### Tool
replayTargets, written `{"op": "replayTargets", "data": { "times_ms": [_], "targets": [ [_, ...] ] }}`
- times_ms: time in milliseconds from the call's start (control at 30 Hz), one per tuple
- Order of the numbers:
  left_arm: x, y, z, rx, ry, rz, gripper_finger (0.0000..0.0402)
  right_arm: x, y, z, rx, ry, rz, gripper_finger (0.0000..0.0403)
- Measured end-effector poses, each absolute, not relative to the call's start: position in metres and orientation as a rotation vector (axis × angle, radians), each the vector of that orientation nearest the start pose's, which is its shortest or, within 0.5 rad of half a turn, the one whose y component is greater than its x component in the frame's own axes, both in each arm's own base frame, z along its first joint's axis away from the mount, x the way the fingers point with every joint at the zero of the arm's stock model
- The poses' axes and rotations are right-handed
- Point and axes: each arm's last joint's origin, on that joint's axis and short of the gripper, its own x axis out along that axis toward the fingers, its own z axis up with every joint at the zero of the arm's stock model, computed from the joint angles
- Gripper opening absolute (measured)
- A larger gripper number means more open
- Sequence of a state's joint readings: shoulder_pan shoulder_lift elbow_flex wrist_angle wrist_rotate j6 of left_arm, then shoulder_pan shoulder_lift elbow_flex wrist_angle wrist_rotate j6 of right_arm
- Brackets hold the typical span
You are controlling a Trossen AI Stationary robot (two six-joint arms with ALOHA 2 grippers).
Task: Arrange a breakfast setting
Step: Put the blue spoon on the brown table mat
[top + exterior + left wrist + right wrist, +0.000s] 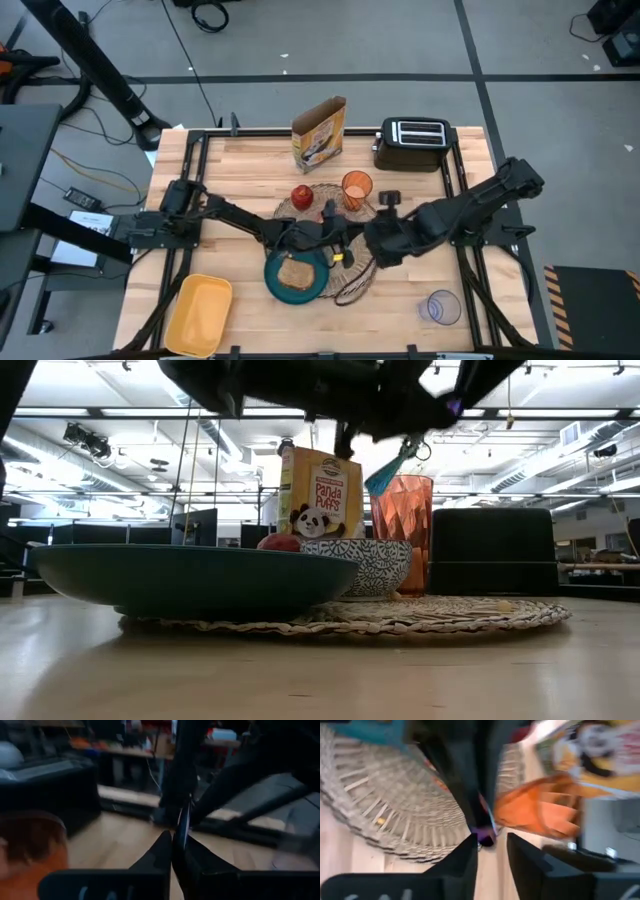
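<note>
Overhead, left hand pinches spoon; right hand parted; wooden table.

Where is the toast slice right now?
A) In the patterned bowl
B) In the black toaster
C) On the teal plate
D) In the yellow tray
C: in the high view the toast slice lies on the teal plate, at the near edge of the woven placemat, well apart from the black toaster and the yellow tray.
</note>
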State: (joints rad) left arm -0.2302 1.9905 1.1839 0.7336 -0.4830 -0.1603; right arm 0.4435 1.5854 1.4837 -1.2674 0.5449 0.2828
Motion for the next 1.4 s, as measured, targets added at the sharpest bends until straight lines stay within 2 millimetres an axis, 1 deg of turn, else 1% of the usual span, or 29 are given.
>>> {"op": "replayTargets", "data": {
  "times_ms": [133,300,367,467,567,667,733,833,900,967,1067,1167,1267,1400],
  "targets": [
    [0.418,-0.101,0.219,-0.059,-0.038,0.316,0.0019,0.247,0.119,0.333,-0.370,1.003,-0.373,0.0133],
    [0.407,-0.115,0.246,-0.017,-0.138,0.304,0.0019,0.216,0.130,0.355,-0.276,0.799,-0.441,0.0143],
    [0.402,-0.117,0.259,-0.031,-0.205,0.276,0.0019,0.206,0.134,0.354,-0.236,0.722,-0.464,0.0143],
    [0.399,-0.118,0.274,-0.057,-0.333,0.169,0.0019,0.200,0.139,0.341,-0.191,0.628,-0.481,0.0142],
    [0.398,-0.114,0.280,-0.082,-0.411,0.080,0.0019,0.206,0.146,0.322,-0.128,0.536,-0.453,0.0143],
    [0.400,-0.108,0.281,-0.074,-0.431,0.052,0.0019,0.219,0.157,0.309,-0.091,0.445,-0.351,0.0143],
    [0.401,-0.106,0.281,-0.070,-0.448,0.034,0.0019,0.227,0.161,0.309,-0.063,0.376,-0.269,0.0143],
    [0.399,-0.105,0.286,-0.056,-0.502,-0.008,0.0019,0.233,0.164,0.319,-0.033,0.267,-0.168,0.0142],
    [0.397,-0.107,0.288,-0.042,-0.535,-0.040,0.0019,0.236,0.163,0.326,-0.012,0.210,-0.149,0.0142],
    [0.395,-0.108,0.291,-0.027,-0.563,-0.050,0.0019,0.238,0.161,0.330,-0.003,0.183,-0.154,0.0142],
    [0.394,-0.107,0.292,-0.021,-0.585,-0.047,0.0019,0.244,0.157,0.330,0.004,0.176,-0.137,0.0142],
    [0.394,-0.106,0.293,-0.020,-0.594,-0.043,0.0019,0.252,0.154,0.326,0.013,0.192,-0.090,0.0142],
    [0.394,-0.104,0.293,-0.015,-0.601,-0.050,0.0019,0.258,0.152,0.321,0.019,0.208,-0.080,0.0139],
    [0.394,-0.103,0.294,0.007,-0.610,-0.041,0.0020,0.259,0.150,0.320,0.044,0.214,-0.091,0.0117]
  ]
}}
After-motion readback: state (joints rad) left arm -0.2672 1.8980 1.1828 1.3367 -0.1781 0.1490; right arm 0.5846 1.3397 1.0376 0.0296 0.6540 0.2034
